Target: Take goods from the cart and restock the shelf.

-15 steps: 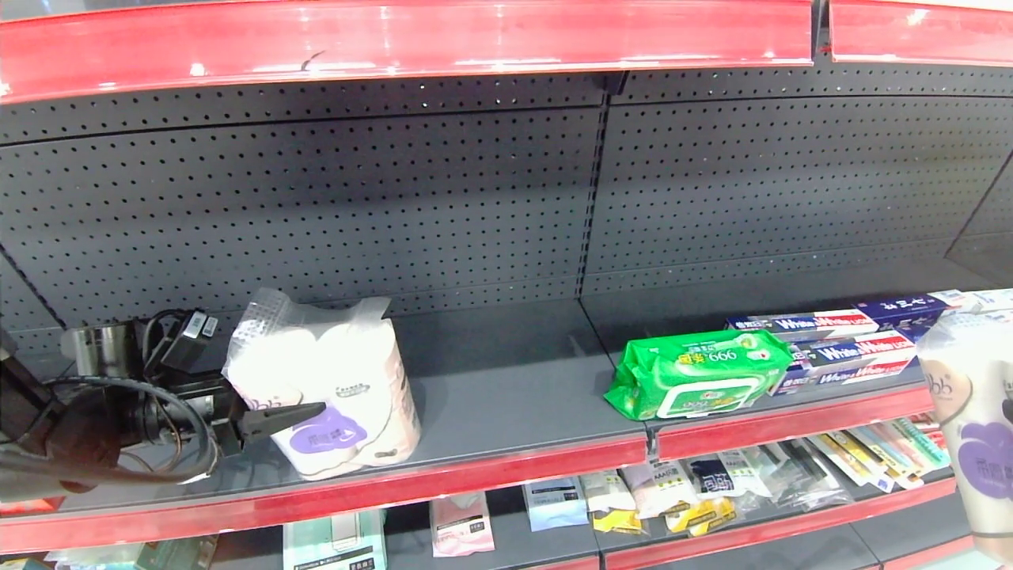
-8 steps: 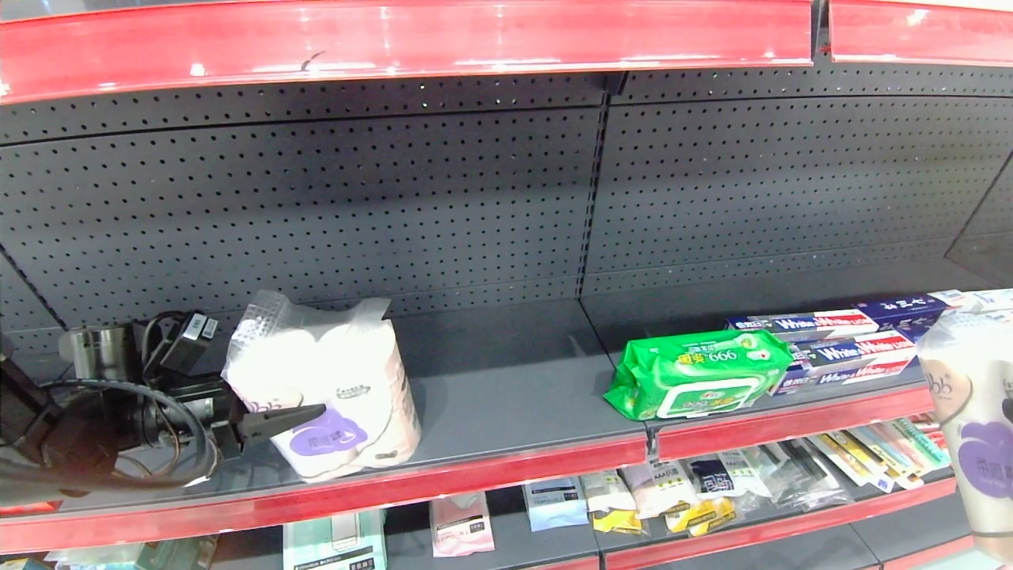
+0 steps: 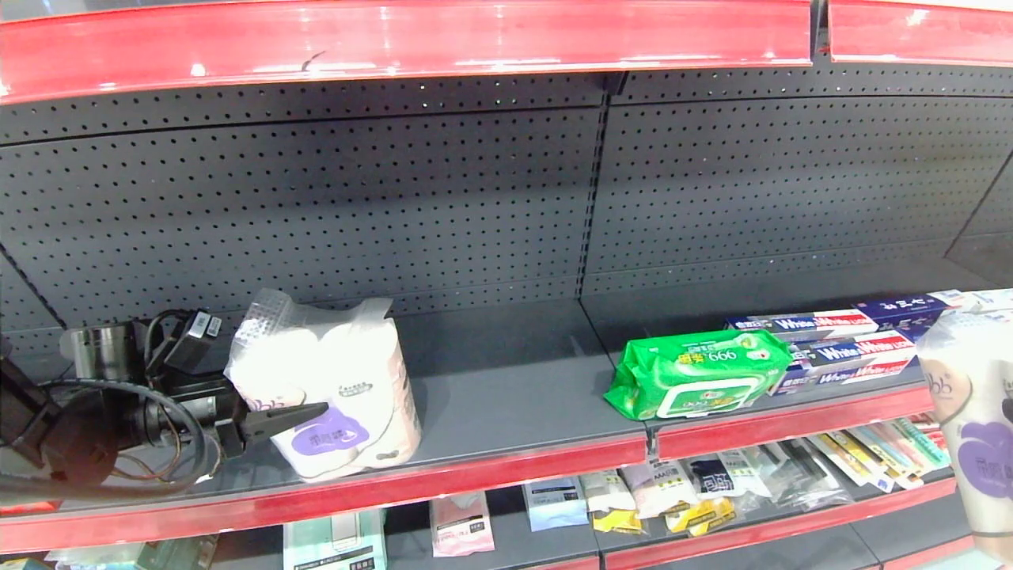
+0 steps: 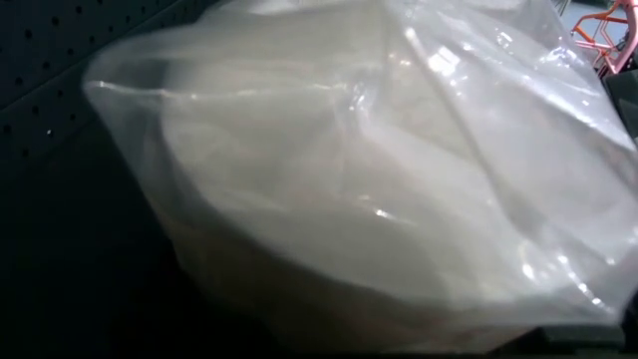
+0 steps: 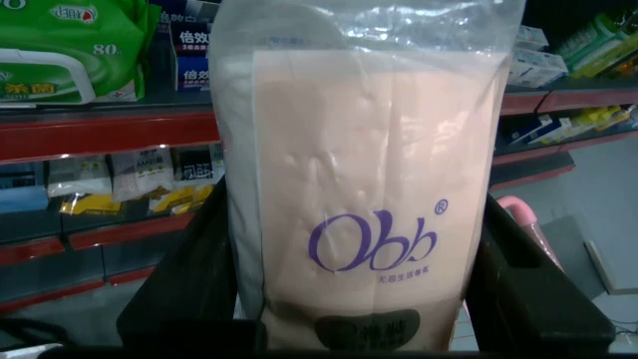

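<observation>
A clear-wrapped toilet paper pack (image 3: pixel 332 388) with a purple label stands on the grey middle shelf (image 3: pixel 506 396) at its left end. My left gripper (image 3: pixel 294 389) is shut on it; one black finger (image 3: pixel 281 417) crosses the pack's front and the other is hidden behind. The left wrist view shows the pack's plastic wrap (image 4: pixel 369 189) from very close. At the far right, in front of the shelf edge, hangs a second toilet paper pack (image 3: pixel 972 427). My right gripper (image 5: pixel 357 204) is shut on this pack (image 5: pixel 364 199), a black finger on each side.
A green wet-wipes pack (image 3: pixel 696 374) and boxes of toothpaste (image 3: pixel 839 340) lie on the right part of the middle shelf. Bare shelf runs between the left pack and the wipes. The lower shelf (image 3: pixel 712 483) holds several small packets. A red-edged shelf (image 3: pixel 411 39) hangs overhead.
My left gripper and its pack have stayed where they were on the shelf. The right pack has stayed where it was.
</observation>
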